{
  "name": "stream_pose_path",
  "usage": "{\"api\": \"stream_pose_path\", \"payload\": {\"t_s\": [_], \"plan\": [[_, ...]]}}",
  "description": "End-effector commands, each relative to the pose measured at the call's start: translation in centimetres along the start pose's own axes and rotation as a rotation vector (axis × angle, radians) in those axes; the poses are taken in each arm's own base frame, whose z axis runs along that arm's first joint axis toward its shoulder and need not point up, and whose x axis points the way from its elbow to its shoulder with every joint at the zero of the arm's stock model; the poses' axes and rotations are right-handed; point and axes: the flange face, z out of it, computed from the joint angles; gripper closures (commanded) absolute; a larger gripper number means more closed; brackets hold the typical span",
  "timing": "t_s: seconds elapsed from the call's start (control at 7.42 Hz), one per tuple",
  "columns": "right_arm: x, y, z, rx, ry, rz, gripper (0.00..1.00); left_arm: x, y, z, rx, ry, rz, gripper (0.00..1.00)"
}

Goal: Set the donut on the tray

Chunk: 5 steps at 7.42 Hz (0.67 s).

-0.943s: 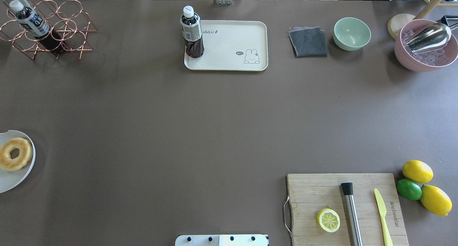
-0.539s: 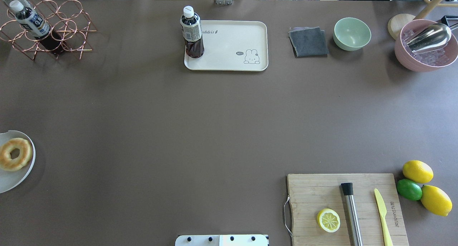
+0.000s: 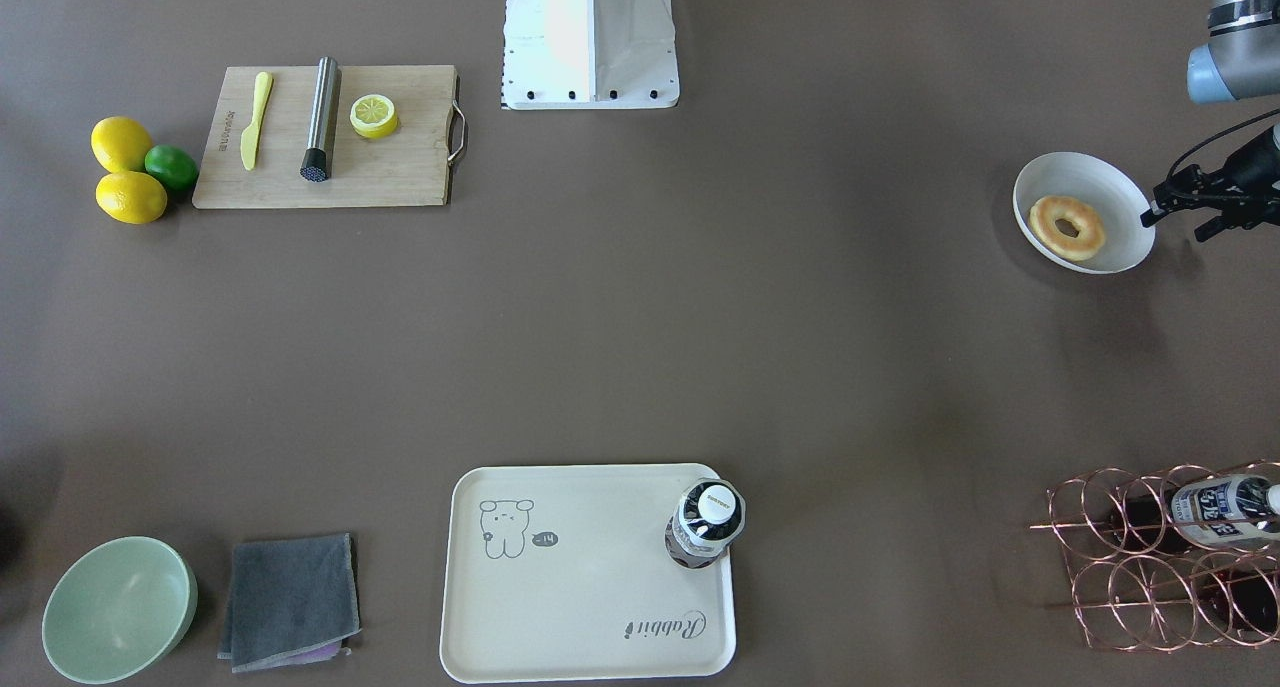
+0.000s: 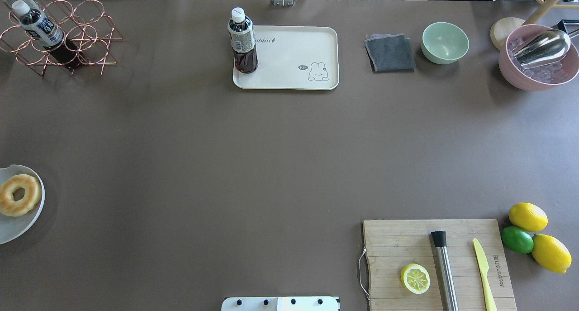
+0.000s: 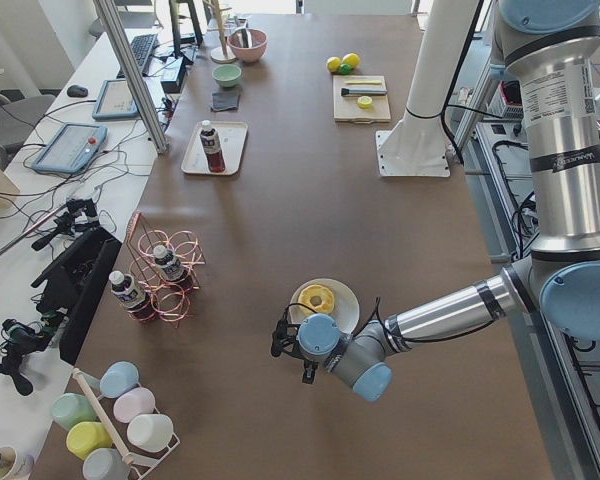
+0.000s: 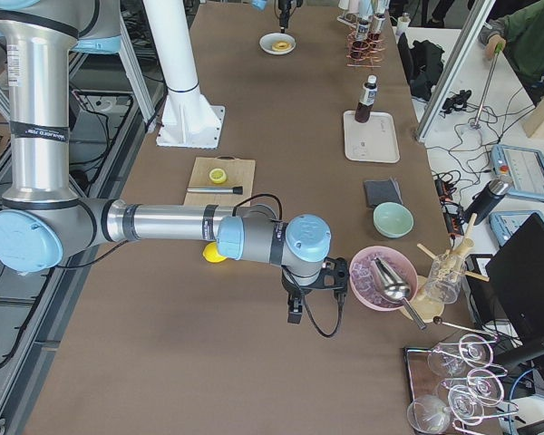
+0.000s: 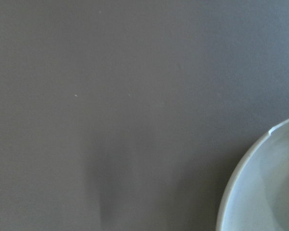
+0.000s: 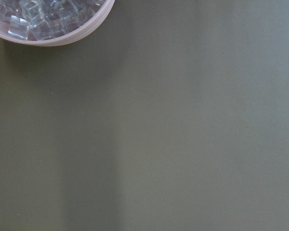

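The golden donut (image 4: 19, 195) lies on a round white dish (image 4: 16, 227) at the table's left edge; it also shows in the front-facing view (image 3: 1068, 227). The cream tray (image 4: 294, 53) with the rabbit drawing sits at the far middle of the table (image 3: 590, 607). My left gripper (image 3: 1177, 225) hangs just outside the dish's rim, its two black fingers apart and empty. The left wrist view shows only the dish's rim (image 7: 238, 192) and bare table. My right gripper (image 6: 295, 313) shows only in the right side view, beside a pink bowl; it is open and empty.
A dark drink bottle (image 4: 243, 41) stands on the tray's left corner. A copper wire rack (image 4: 68, 39) with bottles is far left. A grey cloth (image 4: 390, 53), green bowl (image 4: 445, 42) and pink ice bowl (image 4: 538, 59) are far right. A cutting board (image 4: 407, 243) with lemon half is near right.
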Motion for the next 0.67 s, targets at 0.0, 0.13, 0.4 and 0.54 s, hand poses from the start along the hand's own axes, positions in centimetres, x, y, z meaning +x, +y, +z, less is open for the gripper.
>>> {"api": "stream_pose_path", "payload": {"t_s": [0.0, 0.13, 0.4, 0.54], "plan": [[-0.26, -0.07, -0.12, 0.003, -0.024, 0.000, 0.00, 2.14, -0.09, 0.58, -0.019, 0.095, -0.010, 0.15], [-0.37, -0.09, -0.12, 0.003, -0.024, -0.003, 0.00, 2.16, -0.05, 0.57, -0.018, 0.098, -0.006, 0.39], [-0.33, -0.08, -0.17, 0.004, -0.026, -0.002, 0.00, 2.12, -0.06, 0.61, -0.019, 0.099, -0.002, 0.60], [-0.37, -0.09, -0.12, 0.003, -0.024, -0.003, 0.00, 2.18, -0.10, 0.58, -0.018, 0.100, -0.002, 0.68]]}}
